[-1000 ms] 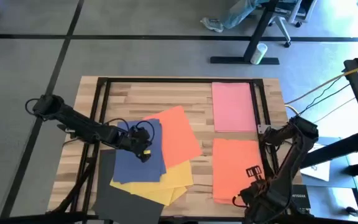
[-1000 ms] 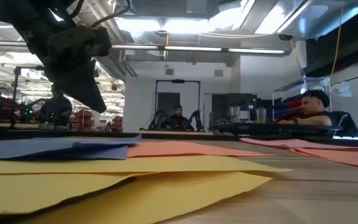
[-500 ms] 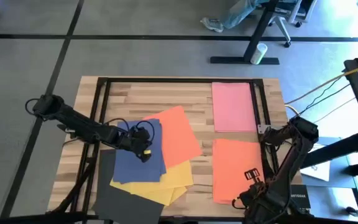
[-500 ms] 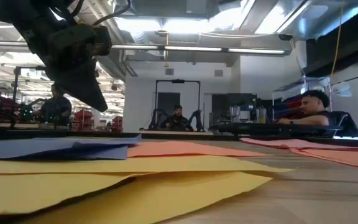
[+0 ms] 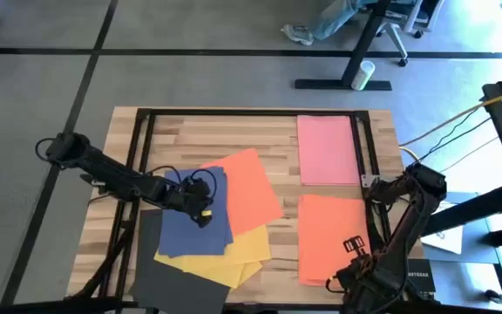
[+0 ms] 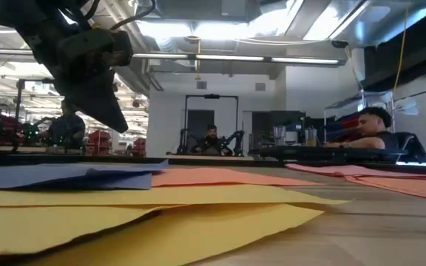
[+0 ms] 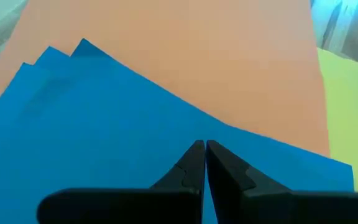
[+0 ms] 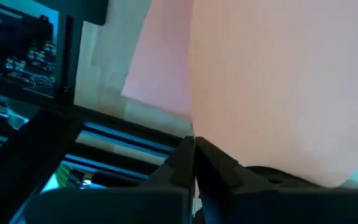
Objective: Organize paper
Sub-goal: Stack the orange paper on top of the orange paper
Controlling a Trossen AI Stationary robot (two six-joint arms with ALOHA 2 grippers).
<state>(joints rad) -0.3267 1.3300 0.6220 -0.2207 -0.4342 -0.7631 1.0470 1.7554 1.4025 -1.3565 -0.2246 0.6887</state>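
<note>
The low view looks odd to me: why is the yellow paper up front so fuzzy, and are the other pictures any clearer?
Low view: the yellow sheets lie near the lens, soft; ceiling lights glare, the left gripper shows dark against them. High view: even light, sharp. Left wrist view: blue sheets fairly crisp. Right wrist view: the orange sheet blurred.

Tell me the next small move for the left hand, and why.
Probably lower the left hand onto the blue sheet and open the shut fingers to grip its edge: it hangs above that sheet, which tops the mixed pile over the orange sheet and yellow sheets.
</note>
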